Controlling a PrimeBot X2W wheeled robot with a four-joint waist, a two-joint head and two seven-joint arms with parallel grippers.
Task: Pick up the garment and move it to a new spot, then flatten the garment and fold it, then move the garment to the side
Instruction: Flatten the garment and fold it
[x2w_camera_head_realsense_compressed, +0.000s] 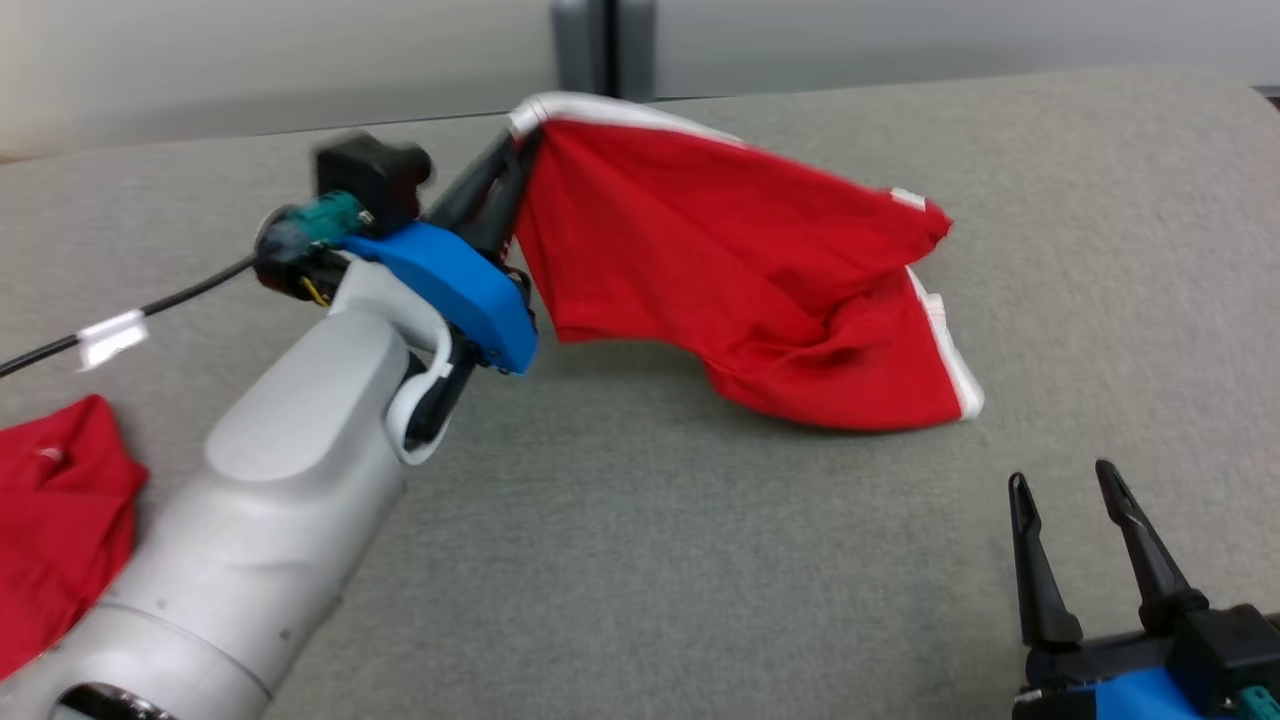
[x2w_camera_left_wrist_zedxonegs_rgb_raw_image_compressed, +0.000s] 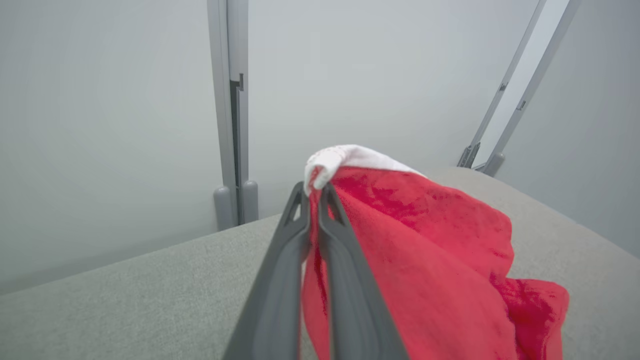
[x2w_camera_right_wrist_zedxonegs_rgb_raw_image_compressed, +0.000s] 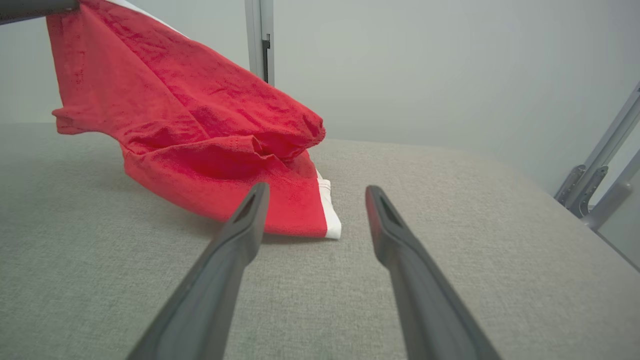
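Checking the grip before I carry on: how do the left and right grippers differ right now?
The left gripper is shut on the white-trimmed edge of the red garment; the right gripper is open and holds nothing. The left is raised over the table, holding that edge up; the right sits low, short of the garment's end that rests on the table, not touching it. Both have long dark fingers.

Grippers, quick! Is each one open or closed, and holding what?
Left gripper: closed, holding the red garment by its white edge.
Right gripper: open, holding nothing.
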